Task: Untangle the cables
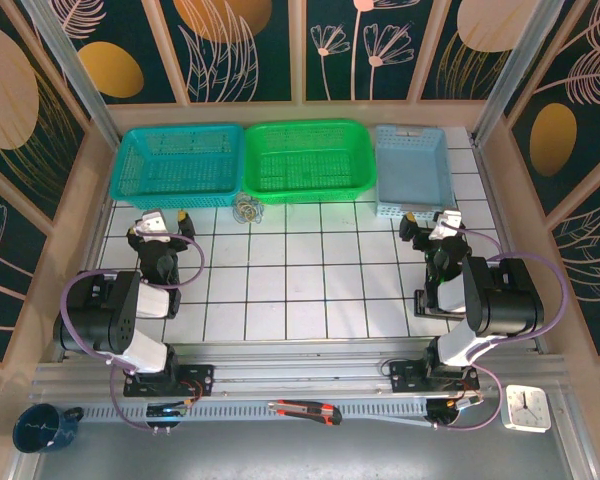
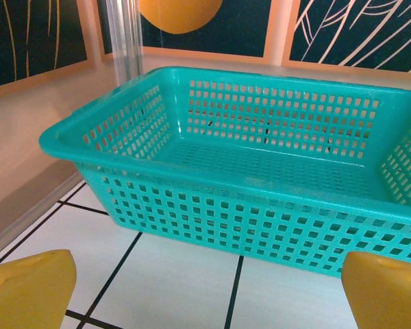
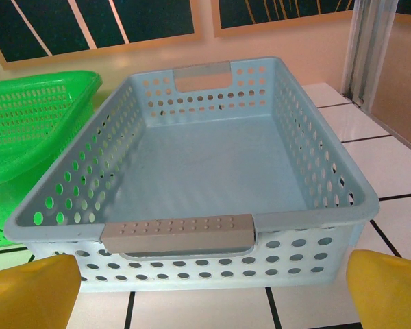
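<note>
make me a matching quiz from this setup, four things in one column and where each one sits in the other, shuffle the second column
Things
1. teal basket
2. green basket
3. pale blue basket
4. cables

Places
A. right end of the basket row
B. on the tiled table, just in front of where the teal and green baskets meet
C. middle of the basket row
D. left end of the basket row

Pairs: 1-D, 2-C, 3-A, 4-B
</note>
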### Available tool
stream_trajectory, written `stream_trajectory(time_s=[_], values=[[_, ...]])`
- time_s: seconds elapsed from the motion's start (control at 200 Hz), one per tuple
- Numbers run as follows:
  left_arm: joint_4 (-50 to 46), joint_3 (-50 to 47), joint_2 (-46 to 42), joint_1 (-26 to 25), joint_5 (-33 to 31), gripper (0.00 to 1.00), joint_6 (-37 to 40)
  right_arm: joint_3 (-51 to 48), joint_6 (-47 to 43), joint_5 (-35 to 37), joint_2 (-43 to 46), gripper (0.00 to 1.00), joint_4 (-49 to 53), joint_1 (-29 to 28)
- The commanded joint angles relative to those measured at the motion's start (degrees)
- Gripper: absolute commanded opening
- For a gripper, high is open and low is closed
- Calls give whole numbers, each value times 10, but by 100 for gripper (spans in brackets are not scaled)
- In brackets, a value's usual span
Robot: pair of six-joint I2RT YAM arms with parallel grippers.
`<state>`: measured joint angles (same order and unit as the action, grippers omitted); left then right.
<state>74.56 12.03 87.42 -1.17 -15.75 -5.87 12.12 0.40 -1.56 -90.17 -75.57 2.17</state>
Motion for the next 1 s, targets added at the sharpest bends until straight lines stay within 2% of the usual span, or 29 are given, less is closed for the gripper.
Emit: stream_trajectory(time_s=[0.0,0.05,0.135,0.265,0.41,0.49,0.57,0.736,0.856,0.911,0.996], values=[[32,-9,-7,0,-13,99,-11,2,8,7,10,99,-10,-1],[26,-12,-23,1,-17,99,-12,-1,9,14,31,99,1,-2],[-1,-16,-63,0,-24,99,-15,7,8,38,105,99,77,-7],[-137,18,-143,0,-70,99,-32,37,35,59,230,99,230,-11],[-256,55,-237,0,-53,99,-78,108,101,92,336,99,402,-11],[-315,79,-275,0,-36,99,-125,176,185,140,357,99,520,-11],[-381,113,-296,0,2,99,-158,257,330,217,353,99,676,-8],[-482,177,-280,0,92,99,-217,334,282,52,322,99,736,-2],[-526,217,-237,0,158,99,-241,345,268,-82,290,99,731,-30],[-540,229,-217,0,185,99,-254,346,267,-102,274,97,728,-64],[-557,240,-192,-1,223,99,-268,347,258,-80,243,96,725,-134]])
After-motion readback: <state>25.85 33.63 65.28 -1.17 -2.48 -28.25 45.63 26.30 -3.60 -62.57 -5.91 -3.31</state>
